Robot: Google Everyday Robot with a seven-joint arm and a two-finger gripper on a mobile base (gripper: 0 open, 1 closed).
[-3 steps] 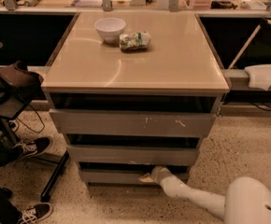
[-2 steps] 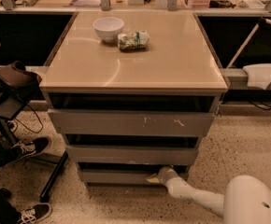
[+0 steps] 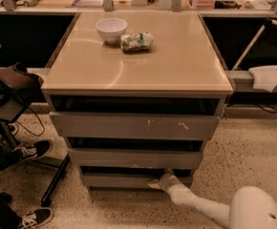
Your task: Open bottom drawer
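The cabinet has three grey handleless drawers under a beige top [image 3: 176,70]. The bottom drawer [image 3: 114,180] is the lowest, narrowest grey front, near the floor, with a dark gap above it. The middle drawer [image 3: 133,158] and the top drawer [image 3: 129,126], which has pale scratch marks, sit above. My gripper [image 3: 158,181] is at the top edge of the bottom drawer's front, right of centre. My white arm [image 3: 200,206] reaches to it from the lower right.
A white bowl [image 3: 111,29] and a crumpled green-white bag [image 3: 136,41] rest on the cabinet top. A chair base [image 3: 52,187] and a person's sneakers [image 3: 31,151] are on the speckled floor at left. A white object [image 3: 270,78] sits on the right ledge.
My gripper and arm have shifted slightly along the bottom drawer's top edge. The drawer front looks about the same.
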